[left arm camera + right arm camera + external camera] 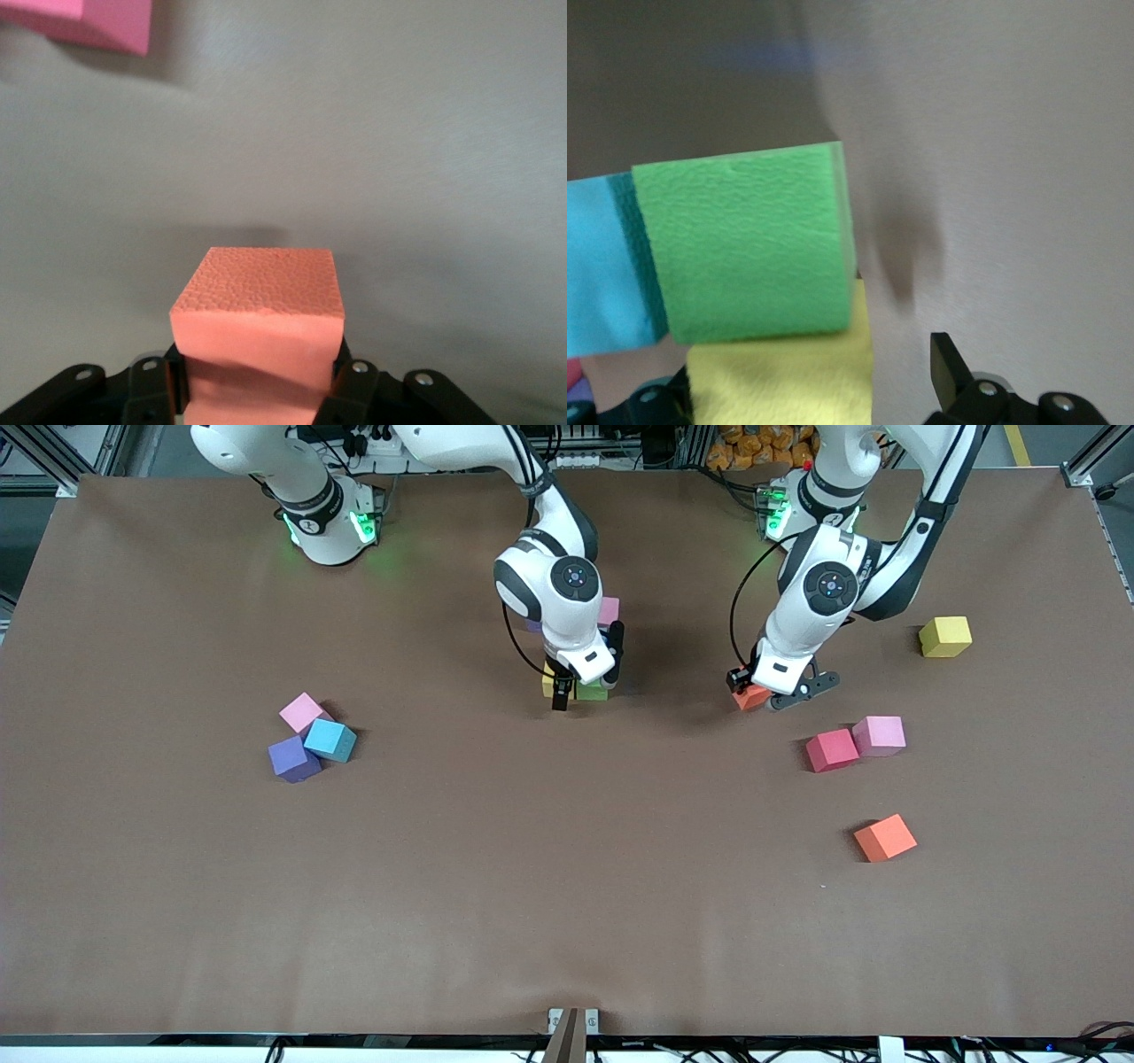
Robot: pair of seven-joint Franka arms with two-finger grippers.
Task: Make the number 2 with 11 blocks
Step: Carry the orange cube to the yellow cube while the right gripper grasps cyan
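Left gripper (257, 385) jaws pinch red-orange cube (258, 323) above surface. Right gripper (585, 682) jaws spread around yellow cube (744, 243); withdrawing may nudge it.

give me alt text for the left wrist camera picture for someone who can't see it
The left pincer is shut on an orange-red foam block, its sides squeezed in between the black fingers, over a plain table surface. A corner of a pink block shows at the picture's edge.

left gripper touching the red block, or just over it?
Touching. In the left wrist view the left gripper's fingers press both sides of the red block, denting the foam.
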